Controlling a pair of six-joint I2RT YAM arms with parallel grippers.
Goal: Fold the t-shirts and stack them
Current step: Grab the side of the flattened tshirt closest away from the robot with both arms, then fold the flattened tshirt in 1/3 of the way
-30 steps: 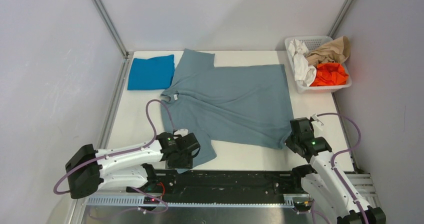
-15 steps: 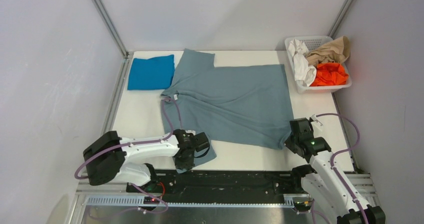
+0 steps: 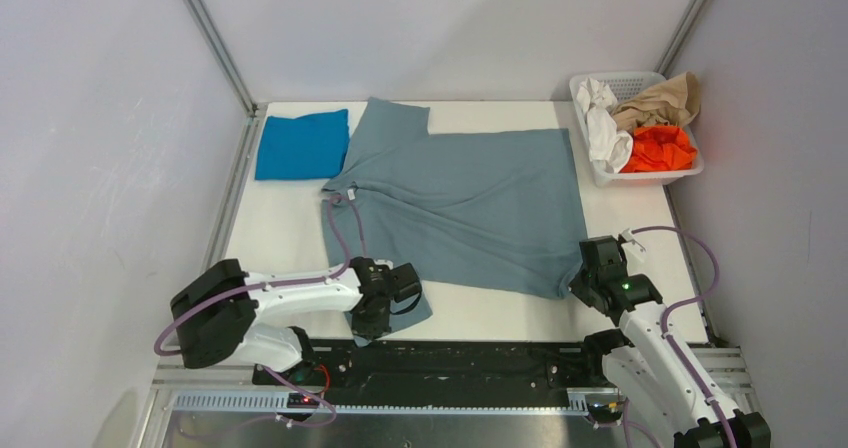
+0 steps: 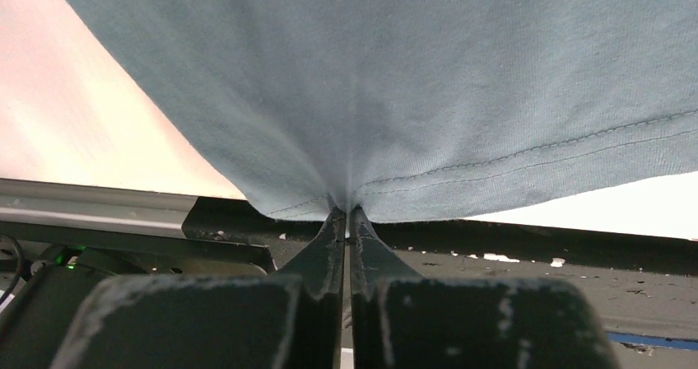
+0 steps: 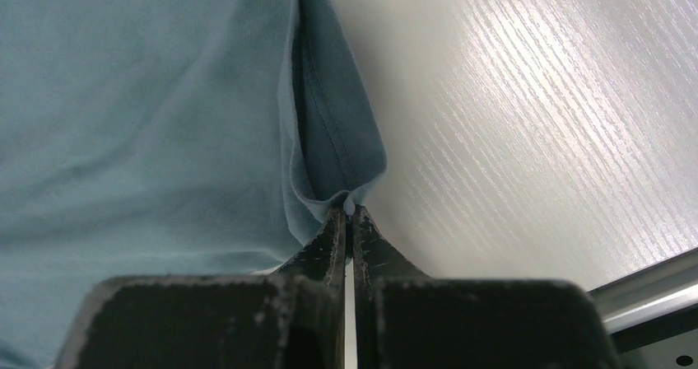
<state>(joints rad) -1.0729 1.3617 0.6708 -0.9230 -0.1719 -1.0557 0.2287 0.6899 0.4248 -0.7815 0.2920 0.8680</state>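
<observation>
Grip on both near corners of the large, dusty grey-blue t-shirt (image 3: 470, 203) of soft cloth

Left gripper (image 4: 346, 217) has its jaws pressed together on the stitched hem at the tip of the sleeve lying toward the near-left of the white laminate table (image 3: 270, 248). That tip reaches the table's near edge, with the black metal rail (image 3: 470, 360) just beyond it. Right gripper (image 5: 346, 212) has its jaws closed on a folded-over bit of hem at the garment's corner, toward the table's near-right. Bare tabletop runs from there to the table's right edge.

The grey-blue t-shirt lies spread across the table's middle, its small white neck label (image 3: 352, 196) toward the table's left and its other sleeve reaching the far edge. A folded, brighter blue cloth t-shirt (image 3: 300, 145) sits in the table's far-left corner, just beside that sleeve; whether they touch cannot be told.

A white plastic lattice basket (image 3: 650, 177) fills the far-right corner, holding crumpled white cloth (image 3: 603, 118), tan cloth (image 3: 660, 103) and orange cloth (image 3: 660, 148). The spread garment's right edge lies just beside it.

Open surface shows as a broad strip down the table's left side, a narrow band along the near edge between the two grippers, and a thin strip at the far edge
</observation>
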